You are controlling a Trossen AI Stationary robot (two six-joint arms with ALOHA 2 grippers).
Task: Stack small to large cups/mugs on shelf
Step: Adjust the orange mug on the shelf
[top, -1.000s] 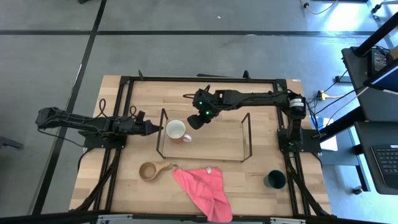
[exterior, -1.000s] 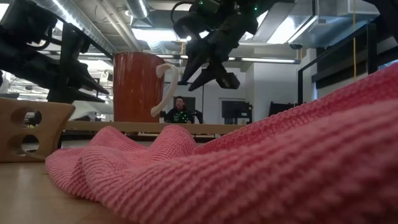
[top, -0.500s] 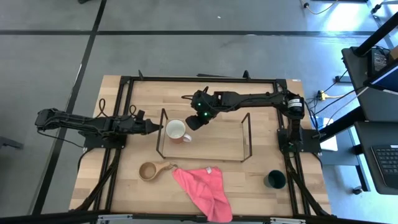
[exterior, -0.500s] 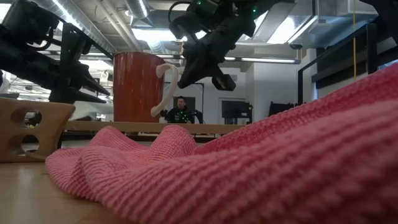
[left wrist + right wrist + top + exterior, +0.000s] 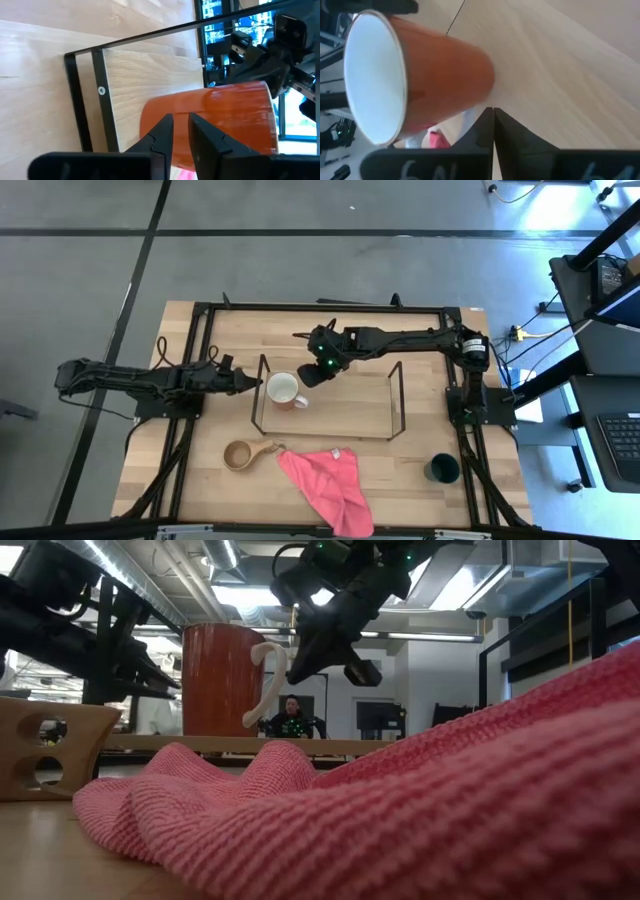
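Note:
The reddish mug (image 5: 285, 390) with a white inside stands upright on the wood inside the shelf (image 5: 392, 395), at its left end, with its pale handle (image 5: 262, 680) facing the right arm. My right gripper (image 5: 312, 376) hangs shut just right of the mug, slanting down, its tips (image 5: 493, 111) beside the handle (image 5: 466, 121). My left gripper (image 5: 256, 385) lies level just outside the shelf's left end frame (image 5: 97, 95), pointing at the mug (image 5: 220, 120), with a narrow gap between its fingers. The wooden cup (image 5: 240, 453) and the green cup (image 5: 442, 469) stand near the front edge. My right gripper has its shut fingers closed on nothing. The tips (image 5: 303, 668) stand close beside the mug's handle, slanting down from the table's right. Whether they touch the handle or the mug's wall, I cannot tell.
A pink cloth (image 5: 325, 480) lies crumpled on the table in front of the shelf, between the two loose cups, and fills most of the low view (image 5: 420, 810). A black frame (image 5: 330, 307) edges the table. A person sits in the room far behind.
My right gripper has shut beside the mug's handle: its fingers were spread a second ago and now meet. It has stayed in place, rolling slightly. The mug has not moved.

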